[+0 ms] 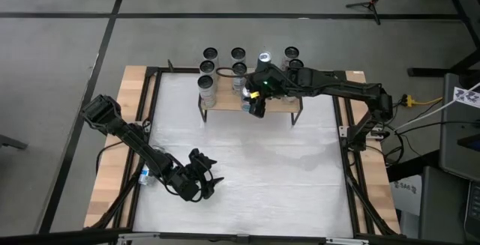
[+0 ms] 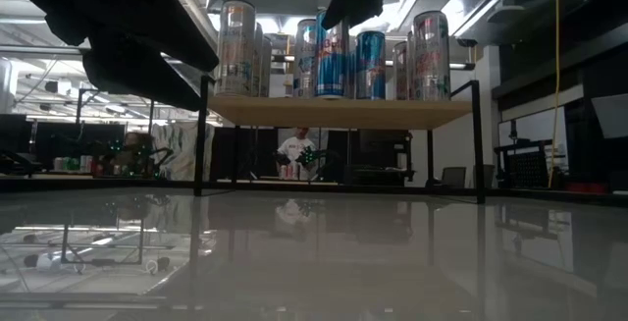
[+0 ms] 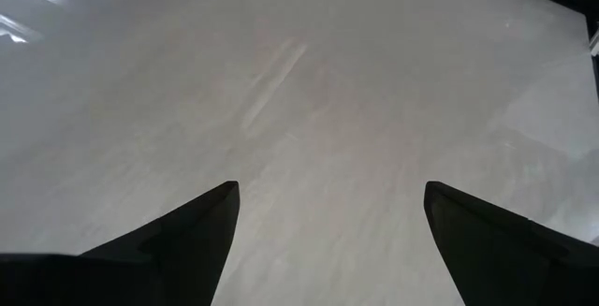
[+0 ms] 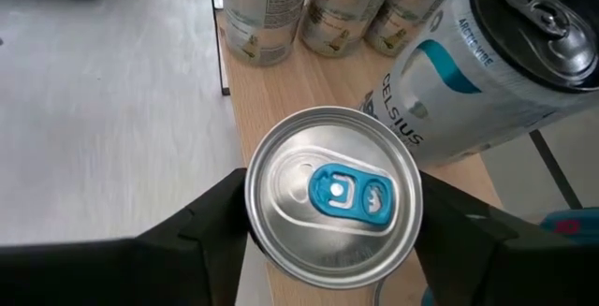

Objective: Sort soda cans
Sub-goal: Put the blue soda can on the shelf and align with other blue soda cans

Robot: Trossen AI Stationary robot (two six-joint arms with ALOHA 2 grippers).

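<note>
left gripper [image 1: 204, 179] parked low over the bare white table [image 1: 285, 177] at the near left, fingers [image 3: 187, 240] spread wide with nothing between them, idle; a can [image 1: 142, 174] lies on its side just beside the left arm near the table's left edge, looks still unsorted; further back the right gripper [image 1: 255, 104] is reaching over the front edge of the wooden shelf [image 1: 281, 106], straddling the blue-tab can [image 4: 332, 194] from above, one finger each side of the rim, jaws up against the can wall on both sides, not clear whether firmly clamped, can stands upright on the shelf board near its front edge; judgement: step in hand is gripping or letting go of this can, either way keep the wrist vertical so the can stays upright, and keep the can centred between the fingers so one pad doesn't shove it first; the Celsius can [image 4: 496, 72] sits just beside it and looms tilted in the wrist view, tight clearance, any sideways drift could knock it; beyond that, the silver cans [image 4: 323, 11] stand in a row at the left end of the shelf, more cans [image 1: 209, 53] behind on the floor side; lift straight up before moving sideways, since the neighbours are close and slim cans tip easily
</note>
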